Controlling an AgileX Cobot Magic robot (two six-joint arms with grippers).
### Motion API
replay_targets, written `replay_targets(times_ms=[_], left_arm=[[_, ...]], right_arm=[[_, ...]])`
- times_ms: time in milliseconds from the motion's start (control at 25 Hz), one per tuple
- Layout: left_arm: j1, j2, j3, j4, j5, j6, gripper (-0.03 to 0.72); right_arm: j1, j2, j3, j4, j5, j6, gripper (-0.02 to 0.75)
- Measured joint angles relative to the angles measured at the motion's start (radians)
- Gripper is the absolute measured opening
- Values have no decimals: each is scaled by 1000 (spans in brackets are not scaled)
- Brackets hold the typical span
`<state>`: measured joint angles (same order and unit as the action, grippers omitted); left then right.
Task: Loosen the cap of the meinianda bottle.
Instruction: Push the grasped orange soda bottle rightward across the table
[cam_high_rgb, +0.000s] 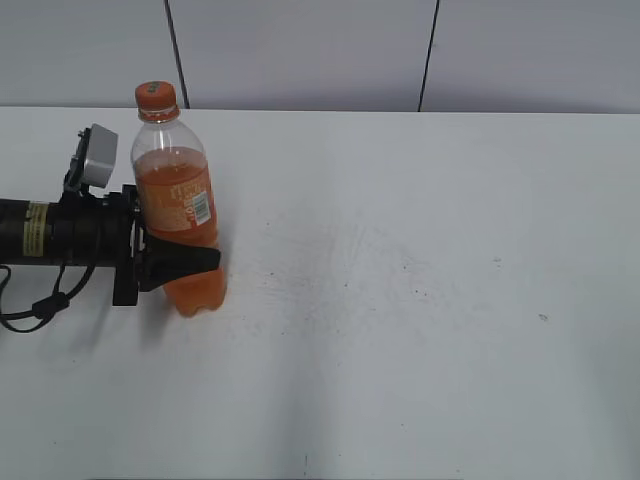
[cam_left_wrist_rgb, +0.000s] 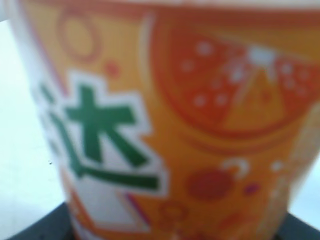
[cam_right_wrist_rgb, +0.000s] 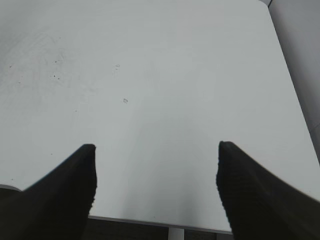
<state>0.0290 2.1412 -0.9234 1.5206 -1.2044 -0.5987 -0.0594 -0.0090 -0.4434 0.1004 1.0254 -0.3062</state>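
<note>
The meinianda bottle stands upright at the left of the white table, with orange drink, an orange label and a white barcode patch. Its orange cap sits on top, with nothing touching it. My left gripper reaches in from the left and is shut on the bottle's lower body; one black finger crosses in front of it. In the left wrist view the bottle's label fills the frame, blurred and very close. My right gripper is open and empty above bare table; it is out of the exterior view.
The white table stretches to the right of the bottle, with small dark specks. A grey panelled wall stands behind it. The right wrist view shows the table's edge just below the right fingers.
</note>
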Motion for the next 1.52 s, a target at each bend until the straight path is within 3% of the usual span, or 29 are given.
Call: replay_targets(times_ms=[480,720,1000,1200,1520], left_arm=[[-99,-79,0,-7,49,-1,399],[-234,-83,-9,-148,49,53,398],[-373,-14,-155,-202,48,66,398],[-397,62,-236,-204,48,75,398],[-397,157,-258,-216,42,100,396]], right_arm=[[0,0,0,0,0,0,561],[0,0,0,0,0,0,561],[0,0,0,0,0,0,561],[0,0,0,0,0,0,561],[0,0,0,0,0,0,561]])
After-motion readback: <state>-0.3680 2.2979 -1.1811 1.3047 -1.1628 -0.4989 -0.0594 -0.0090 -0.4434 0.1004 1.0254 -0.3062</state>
